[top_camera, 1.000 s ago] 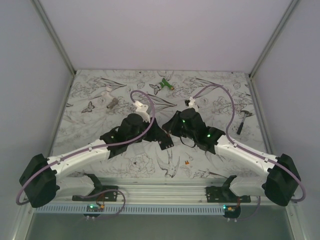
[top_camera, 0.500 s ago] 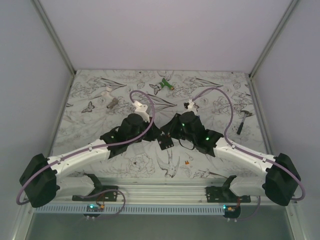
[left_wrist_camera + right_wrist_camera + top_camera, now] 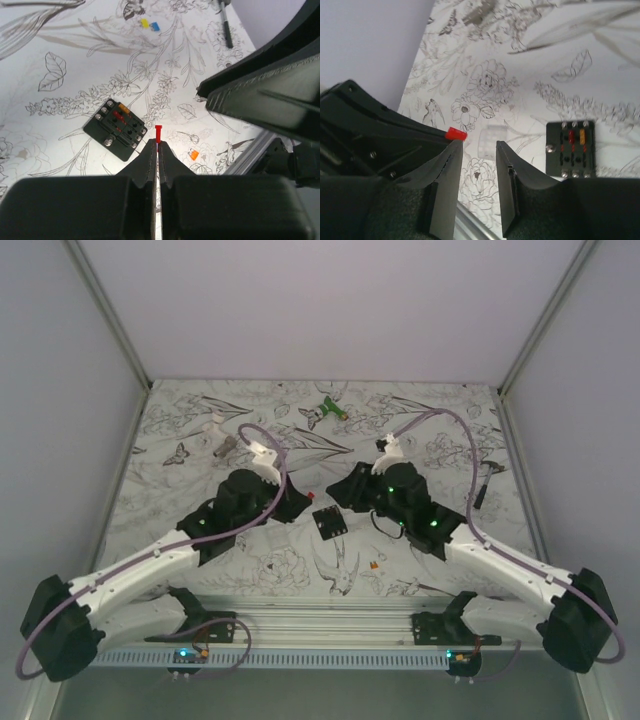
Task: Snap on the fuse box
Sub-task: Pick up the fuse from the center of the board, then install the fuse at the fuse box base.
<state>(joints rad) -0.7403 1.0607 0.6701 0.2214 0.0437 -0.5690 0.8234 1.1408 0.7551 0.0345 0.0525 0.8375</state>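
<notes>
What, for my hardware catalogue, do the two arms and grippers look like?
The left arm and right arm have white links between bulky black joint housings; a lilac cable trails each. Green lights dot the right one. The left gripper and right gripper are matte black wedges.

Fuse box (image 3: 329, 523) on table (image 3: 260, 570) — between left arm (image 3: 150, 560) and right arm (image 3: 500, 562).

We show the left arm (image 3: 150, 562) and right arm (image 3: 500, 565) converging from the near corners, the left gripper (image 3: 157, 146) pinched closed on a small red fuse (image 3: 158, 132), and the right gripper (image 3: 479, 146) with jaws parted.
</notes>
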